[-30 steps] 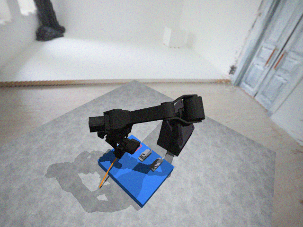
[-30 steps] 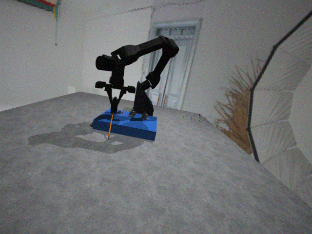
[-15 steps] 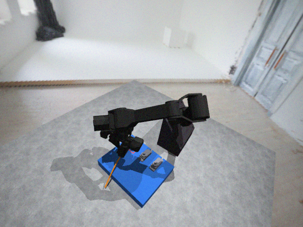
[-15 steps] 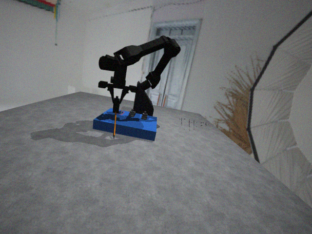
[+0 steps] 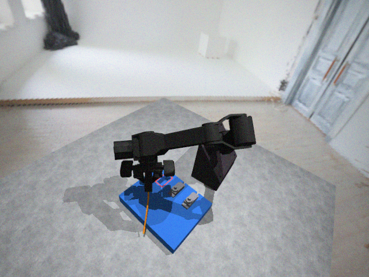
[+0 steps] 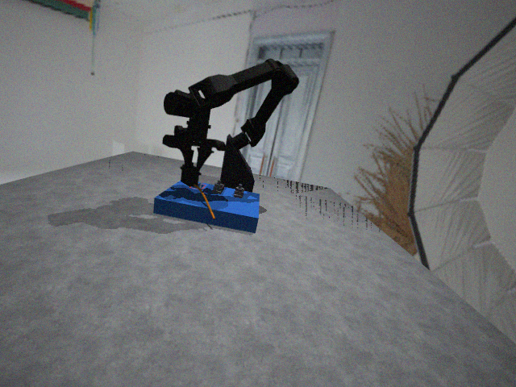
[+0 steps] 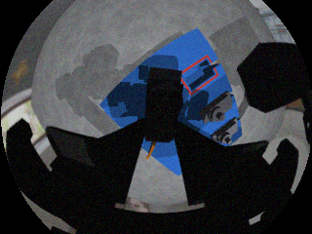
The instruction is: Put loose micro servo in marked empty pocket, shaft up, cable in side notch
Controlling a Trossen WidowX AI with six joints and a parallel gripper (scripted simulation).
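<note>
The servo, its body hidden but its orange cable (image 5: pixel 146 213) (image 6: pixel 206 204) (image 7: pixel 151 150) showing, is clamped in the pincer (image 5: pixel 147 188) (image 6: pixel 190 179) (image 7: pixel 160 124) above the blue deck (image 5: pixel 166 229) (image 6: pixel 208 214) (image 7: pixel 168 163), beside the red-marked pocket (image 5: pixel 164 180) (image 6: pixel 202 185) (image 7: pixel 199 74). Best to line up ears and cable with pocket and notch before lowering straight.

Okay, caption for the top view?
End effector gripping the orange-cabled servo beside the red-outlined pocket.

The block (image 5: pixel 166 220) (image 6: pixel 204 215) (image 7: pixel 168 165) is showing a smooth, matt, plastic-looking surface. The arm (image 5: pixel 184 138) (image 6: pixel 254 75) is looking like dull dark plastic, while the tabletop (image 5: pixel 268 226) (image 6: pixel 250 300) (image 7: pixel 88 29) is resembling mottled, matt concrete.
</note>
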